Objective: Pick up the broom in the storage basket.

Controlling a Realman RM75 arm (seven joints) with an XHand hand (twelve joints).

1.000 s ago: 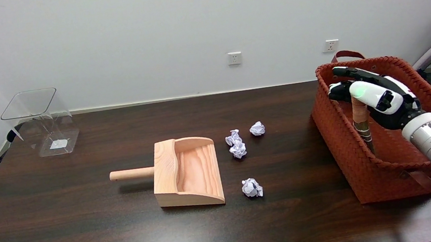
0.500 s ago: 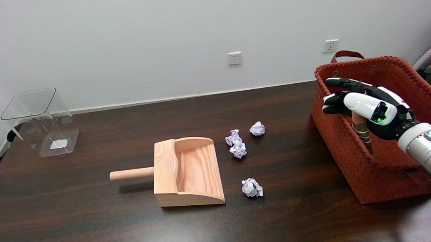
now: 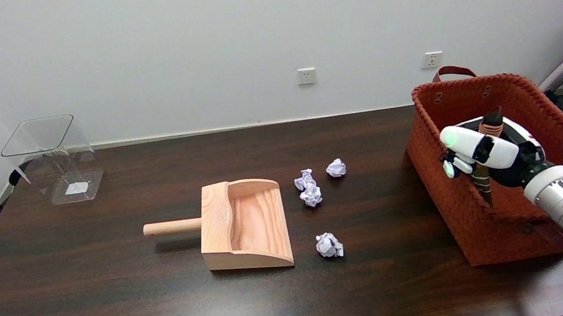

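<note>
Dark wooden surface (image 3: 117, 307) is carrying every item under inspection. Right robot hand (image 3: 485, 152) is wrapping its fingers around the broom (image 3: 482, 180) handle, inside the storage basket (image 3: 453, 201) by its left wall. Judged risk: the head, sitting low beneath the hand, is catching the woven rim during lifting, dragging the basket or twisting the handle loose.

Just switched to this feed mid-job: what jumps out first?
At right, the right hand is wrapped around the broom handle inside the orange woven basket. Mid-table lies a wooden dustpan with crumpled paper balls beside it. A clear bin stands far left.
</note>
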